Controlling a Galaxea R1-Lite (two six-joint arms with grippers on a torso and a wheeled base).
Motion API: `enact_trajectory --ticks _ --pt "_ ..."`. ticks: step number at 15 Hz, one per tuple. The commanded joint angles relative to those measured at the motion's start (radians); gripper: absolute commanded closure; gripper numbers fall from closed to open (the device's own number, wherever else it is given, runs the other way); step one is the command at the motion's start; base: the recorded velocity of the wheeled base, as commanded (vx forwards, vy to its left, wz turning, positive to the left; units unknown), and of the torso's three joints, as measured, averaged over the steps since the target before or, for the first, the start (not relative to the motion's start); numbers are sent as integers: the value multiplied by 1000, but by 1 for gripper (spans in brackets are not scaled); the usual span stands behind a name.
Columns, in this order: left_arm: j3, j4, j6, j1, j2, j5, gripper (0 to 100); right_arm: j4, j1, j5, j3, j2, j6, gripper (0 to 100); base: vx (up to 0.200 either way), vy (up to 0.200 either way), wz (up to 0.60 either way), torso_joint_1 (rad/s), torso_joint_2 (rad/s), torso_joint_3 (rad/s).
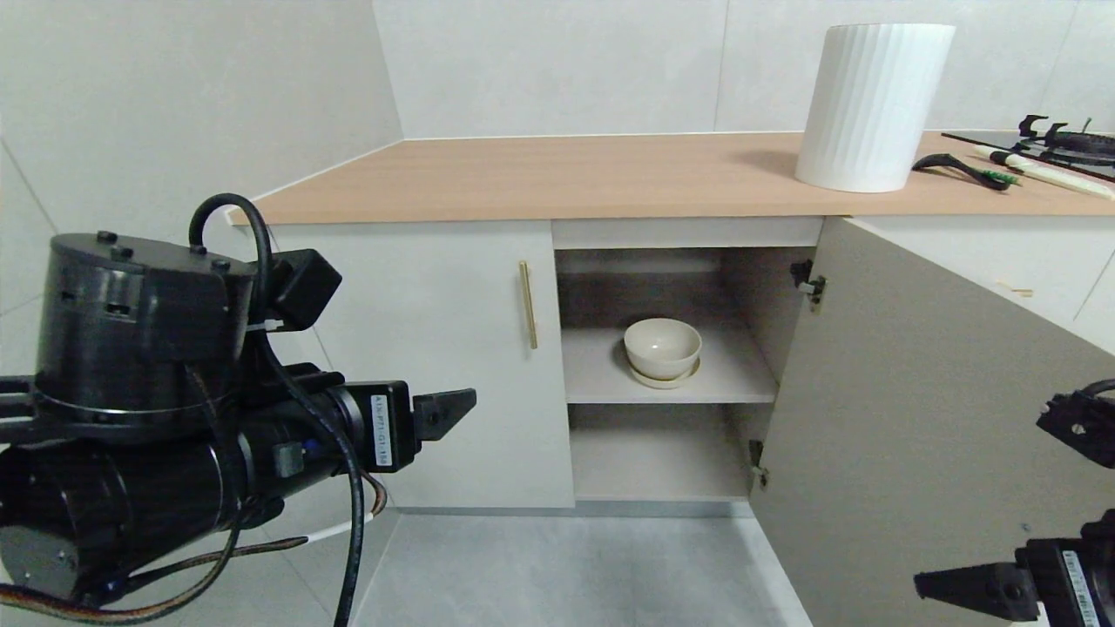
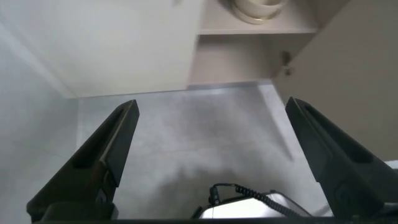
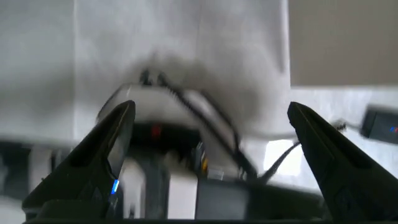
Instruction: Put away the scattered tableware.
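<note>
The tabletop [image 1: 540,178] spans the cabinet, whose door [image 1: 915,418] stands open for access. Beside a white canister [image 1: 871,104], utensils [image 1: 967,167] likely await storing. On the shelf [image 1: 601,370], a bowl [image 1: 662,347] sits on a saucer [image 1: 662,381]. The left end effector [image 2: 211,106] and right end effector [image 3: 208,109] are released and empty.

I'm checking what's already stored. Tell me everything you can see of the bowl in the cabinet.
The bowl is cream, round and deep, with a smooth, glazed ceramic look. It stands upright, mouth up, and looks empty. It sits on a small matching plate on the upper shelf of the cabinet, whose right door is open. Nothing else touches it.
</note>
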Motion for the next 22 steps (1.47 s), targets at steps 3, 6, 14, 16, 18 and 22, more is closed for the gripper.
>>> enact_trajectory --ticks 3,6,14,16,18,22 --pt "0 0 0 0 2 0 0 96 -28 6 13 -81 -1 0 0 -200 0 1 4 -1" --pt "0 0 0 0 3 0 0 156 -55 6 40 -118 2 0 0 -200 0 1 2 -1" --pt "0 0 0 0 -4 -1 0 42 -449 -1 43 -110 -59 0 0 -25 0 1 0 0" --pt "0 0 0 0 -9 -1 0 -77 -525 -3 45 -43 -57 0 0 0 0 0 0 0" --pt "-2 0 0 0 -15 -3 0 -189 -558 -3 40 52 -68 0 0 0 0 0 0 0" --pt "-3 -2 0 0 -18 -3 0 -277 -555 8 -12 215 -97 0 0 0 0 0 0 0"
